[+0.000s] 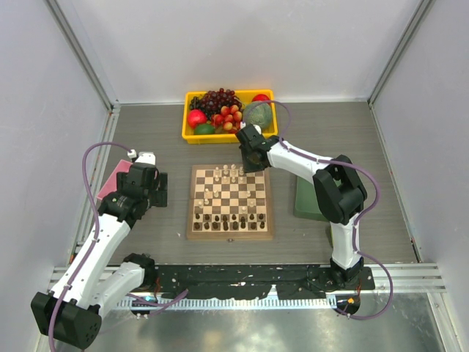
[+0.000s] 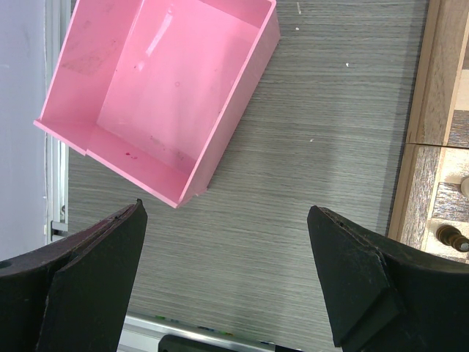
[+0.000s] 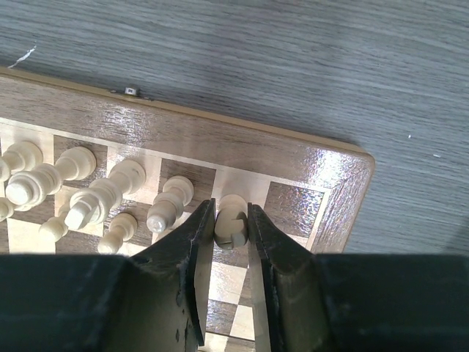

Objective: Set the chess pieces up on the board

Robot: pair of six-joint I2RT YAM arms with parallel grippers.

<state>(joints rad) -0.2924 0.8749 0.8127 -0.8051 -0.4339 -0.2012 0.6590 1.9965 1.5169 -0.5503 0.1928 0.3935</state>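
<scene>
The board (image 1: 192,233) lies in the middle of the table. Dark brown chess pieces (image 1: 227,218) fill its near rows and cream-white ones (image 1: 226,174) stand at its far side. My right gripper (image 3: 231,220) is opening around a cream-white piece (image 3: 233,207) with a notched top, over the far row one square in from the board's (image 3: 242,150) corner, next to other cream pieces (image 3: 171,203). The top view shows this gripper (image 1: 249,163) at the board's far right. My left gripper (image 2: 226,220) hangs wide open and empty over bare table left of the board.
A yellow crate (image 1: 187,133) of fruit stands behind the board. A pink tray (image 2: 168,81) sits empty at the far left, close to my left gripper. A green tray (image 1: 303,204) lies right of the board, partly under the right arm. The board's edge (image 2: 429,73) shows at the right of the left wrist view.
</scene>
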